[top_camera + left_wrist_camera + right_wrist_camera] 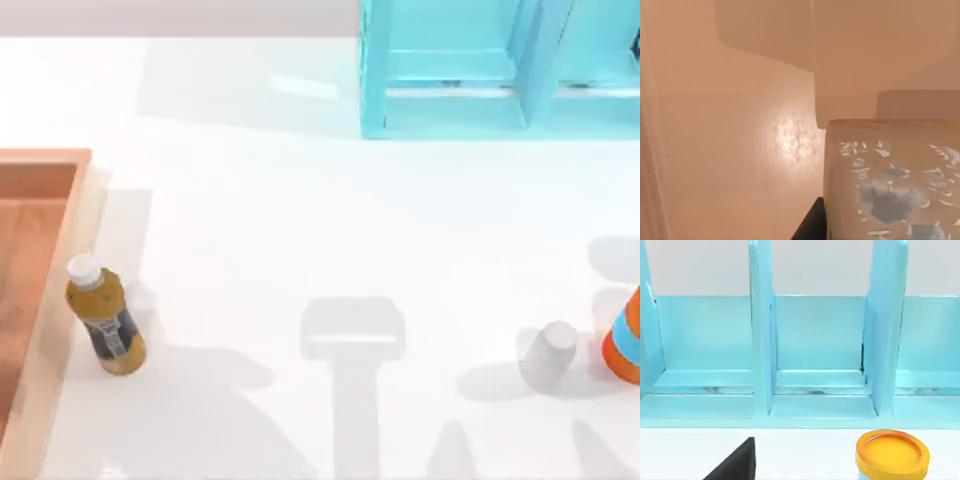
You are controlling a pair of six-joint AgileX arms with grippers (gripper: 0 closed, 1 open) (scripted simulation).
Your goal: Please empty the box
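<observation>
- Top view: box (pixel 45 160) sits at the table's left edge, a bottle (pixel 105 318) standing just outside its rim; neither claw's state can be told.
- Left wrist view: a tan block (pixel 890 180) looms close — it is between the claw's fingers.
- Right wrist view: turquoise shelf (pixel 760 355) and an orange-lidded jar (pixel 892 454) lie ahead — a collision risk.

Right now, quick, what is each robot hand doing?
Left hand: cannot be told; its camera looks down into the box.
Right hand: cannot be told; it faces the turquoise shelf.
</observation>
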